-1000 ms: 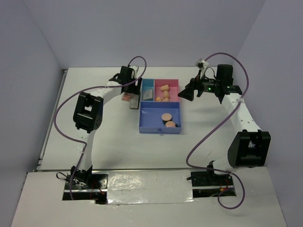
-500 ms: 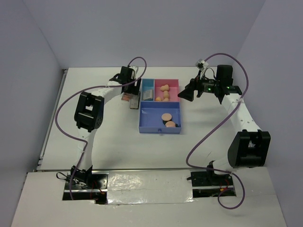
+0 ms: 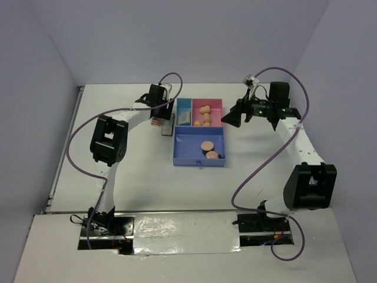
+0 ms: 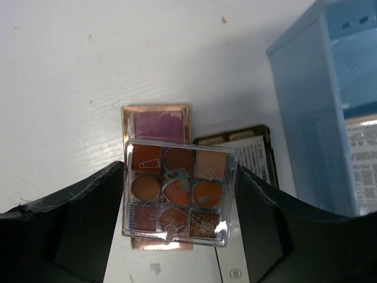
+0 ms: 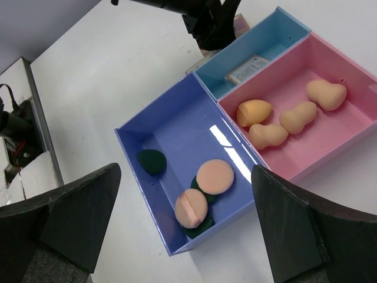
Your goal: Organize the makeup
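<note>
**Left claw (image 4: 179,174) closed on a clear palette (image 4: 178,197); right claw (image 5: 185,171) gaping wide above the tray (image 5: 177,130).**

The left fingers (image 4: 88,224) meet both sides of the clear palette, which lies on a copper-edged palette (image 4: 156,121) on the table (image 4: 70,88), just left of the tray's far-left blue compartment. A dark-edged palette (image 4: 250,147) lies just beside them. Below the right claw, four peach sponges (image 5: 297,117) fill the far-right pink compartment. Two peach puffs (image 5: 215,175) and green discs (image 5: 152,160) share the near purple one, and another palette (image 5: 246,69) lies in the blue.
</note>
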`<state>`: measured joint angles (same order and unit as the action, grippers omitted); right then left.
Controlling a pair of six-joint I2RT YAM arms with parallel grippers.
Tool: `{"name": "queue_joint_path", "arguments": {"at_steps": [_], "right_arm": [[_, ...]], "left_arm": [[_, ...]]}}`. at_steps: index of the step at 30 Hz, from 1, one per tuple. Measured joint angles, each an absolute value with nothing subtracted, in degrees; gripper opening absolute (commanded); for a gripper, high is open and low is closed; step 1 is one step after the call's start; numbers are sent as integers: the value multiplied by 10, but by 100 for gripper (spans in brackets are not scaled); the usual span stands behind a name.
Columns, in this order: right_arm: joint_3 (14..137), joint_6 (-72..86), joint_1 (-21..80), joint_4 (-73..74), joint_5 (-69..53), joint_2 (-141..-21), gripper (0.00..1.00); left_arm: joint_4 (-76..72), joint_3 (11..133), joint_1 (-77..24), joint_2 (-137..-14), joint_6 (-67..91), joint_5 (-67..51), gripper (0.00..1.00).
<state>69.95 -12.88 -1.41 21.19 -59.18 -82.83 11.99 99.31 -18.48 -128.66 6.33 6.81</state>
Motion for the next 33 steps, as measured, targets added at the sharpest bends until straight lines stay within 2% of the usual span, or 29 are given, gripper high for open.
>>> {"name": "queue_joint_path", "arguments": {"at_steps": [1, 4, 12, 16, 21, 29, 33], "right_arm": [[699, -129, -14, 212, -592, -827, 99], [697, -129, -14, 211, -592, -822, 99], [696, -129, -14, 209, -593, -818, 99], [688, -128, -14, 206, -594, -817, 99], [680, -128, -14, 206, -594, -815, 99], [678, -129, -14, 206, -594, -806, 99], [678, -129, -15, 206, -594, -800, 99]], "left_arm": [[120, 983, -185, -1279, 63, 69, 29], [119, 958, -185, -1249, 65, 68, 25], [50, 855, -183, -1112, 96, 11, 24], [-10, 829, -183, -1086, 108, -53, 24], [-62, 836, -183, -1099, 128, -165, 26], [-151, 925, -184, -1214, 203, -313, 30], [-168, 943, -184, -1254, 230, -336, 38]]}}
